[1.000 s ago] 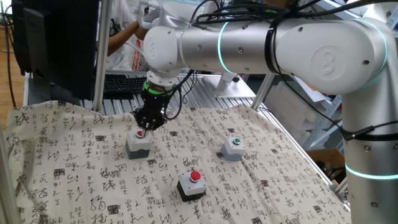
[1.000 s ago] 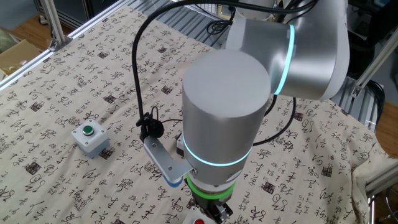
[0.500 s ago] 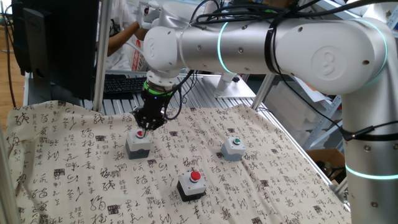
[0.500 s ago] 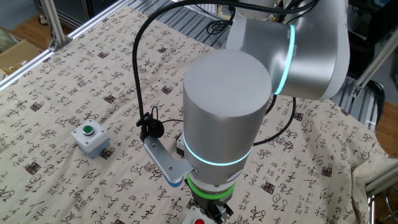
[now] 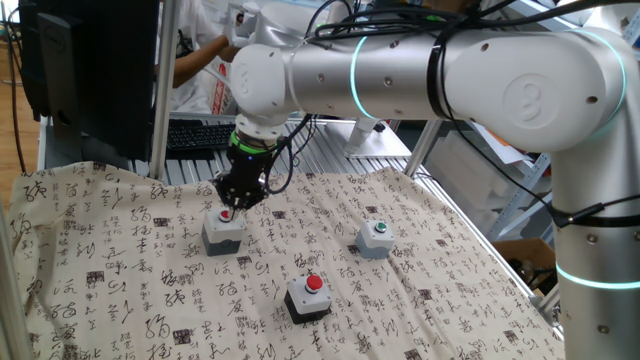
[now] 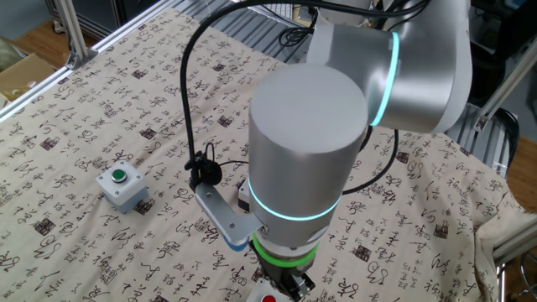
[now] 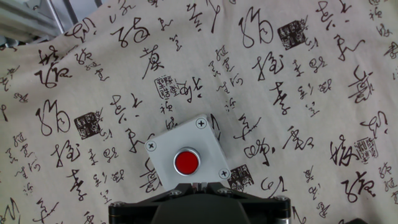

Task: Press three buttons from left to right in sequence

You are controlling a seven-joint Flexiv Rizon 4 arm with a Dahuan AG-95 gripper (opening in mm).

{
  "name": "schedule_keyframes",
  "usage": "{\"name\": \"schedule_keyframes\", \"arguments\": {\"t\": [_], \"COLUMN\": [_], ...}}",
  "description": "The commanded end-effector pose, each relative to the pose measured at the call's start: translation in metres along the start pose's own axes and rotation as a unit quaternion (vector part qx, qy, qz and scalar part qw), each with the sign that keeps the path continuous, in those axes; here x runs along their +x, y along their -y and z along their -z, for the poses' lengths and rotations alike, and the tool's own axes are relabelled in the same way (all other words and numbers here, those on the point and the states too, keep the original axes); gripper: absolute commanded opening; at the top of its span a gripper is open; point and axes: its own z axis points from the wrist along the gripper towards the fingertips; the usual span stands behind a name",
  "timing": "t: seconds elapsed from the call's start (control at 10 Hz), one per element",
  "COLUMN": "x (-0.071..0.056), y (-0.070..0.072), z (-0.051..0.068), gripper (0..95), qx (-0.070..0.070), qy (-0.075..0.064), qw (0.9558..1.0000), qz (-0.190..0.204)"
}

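Note:
The grey box with the small red button (image 5: 223, 232) stands at the left on the patterned cloth. The black-and-white box with the red dome (image 5: 308, 297) is in front, in the middle. The light grey box with the green button (image 5: 376, 237) is at the right; it also shows in the other fixed view (image 6: 122, 184). My gripper (image 5: 232, 204) is right above the grey box's red button. In the hand view the grey box (image 7: 188, 158) lies just ahead of the gripper (image 7: 194, 185), whose fingertips meet, shut on nothing. I cannot tell whether they touch the button.
The table is covered by a beige cloth with black characters (image 5: 120, 270). A keyboard (image 5: 195, 133) and metal frame posts (image 5: 163, 90) stand behind the cloth. The big silver arm (image 6: 310, 168) hides most of the near table in the other fixed view.

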Motion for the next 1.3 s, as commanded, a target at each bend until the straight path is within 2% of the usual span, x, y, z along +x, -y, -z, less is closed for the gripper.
{"name": "schedule_keyframes", "arguments": {"t": [0.1,0.4,0.5,0.7,1.3], "x": [0.0012,0.0012,0.0012,0.0012,0.0028], "y": [0.0012,0.0012,0.0012,0.0012,-0.0018], "z": [0.0004,0.0004,0.0004,0.0004,0.0009], "gripper": [0.0,0.0,0.0,0.0,0.0], "qx": [-0.013,-0.016,-0.011,-0.006,-0.009], "qy": [0.007,0.015,0.016,0.016,0.009], "qw": [0.9998,0.9996,0.9997,0.9998,0.9998], "qz": [0.011,0.017,0.015,0.011,0.017]}}
